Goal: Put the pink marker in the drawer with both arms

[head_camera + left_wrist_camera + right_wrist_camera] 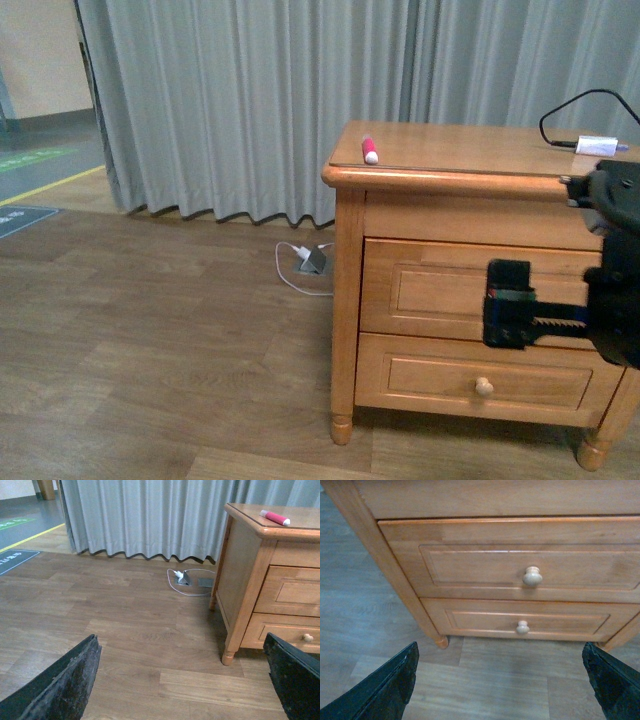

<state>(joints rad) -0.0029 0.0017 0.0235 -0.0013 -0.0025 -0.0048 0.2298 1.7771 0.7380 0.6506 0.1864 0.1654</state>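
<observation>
R arm (612, 262) enters at right edge of front frame, mid-height, forearm approx. level. Right gripper (508, 303) sits in front of the drawer (430, 290) panel; jaws spread wide, holding nothing. Drawer shut, knob (532, 576) untouched. Left gripper (182, 680) hangs low over floor (125, 630), facing cabinet (245, 570) side; jaws wide, holding nothing. Pink marker (370, 150) lies on cabinet top, upper centre of front frame, near front-left corner, well apart from both grippers.
</observation>
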